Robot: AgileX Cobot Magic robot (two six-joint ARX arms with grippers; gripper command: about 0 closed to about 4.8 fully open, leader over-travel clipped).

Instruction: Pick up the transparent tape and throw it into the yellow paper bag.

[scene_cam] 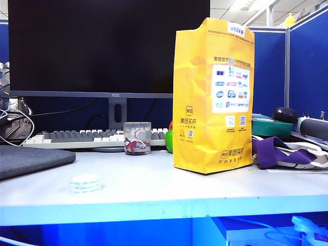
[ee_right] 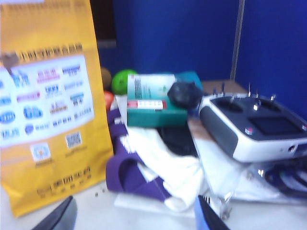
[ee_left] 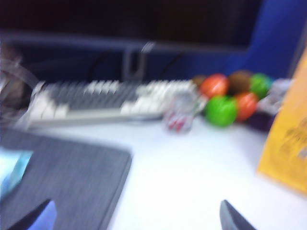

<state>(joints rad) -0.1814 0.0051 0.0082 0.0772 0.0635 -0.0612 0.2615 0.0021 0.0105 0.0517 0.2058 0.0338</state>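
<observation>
A black AOC monitor (scene_cam: 107, 46) is looming at the far side of the white counter (scene_cam: 169, 184). The yellow paper bag (scene_cam: 212, 95) is standing upright right of centre. The transparent tape (scene_cam: 85, 183) is lying flat near-left. The left tool (ee_left: 136, 218) is hovering open; the right tool (ee_right: 136, 213) is showing parted tips, gripping nothing.

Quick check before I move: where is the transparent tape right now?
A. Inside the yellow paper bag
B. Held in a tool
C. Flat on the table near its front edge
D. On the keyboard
C: the transparent tape lies flat on the table near its front edge, left of the yellow paper bag.
</observation>
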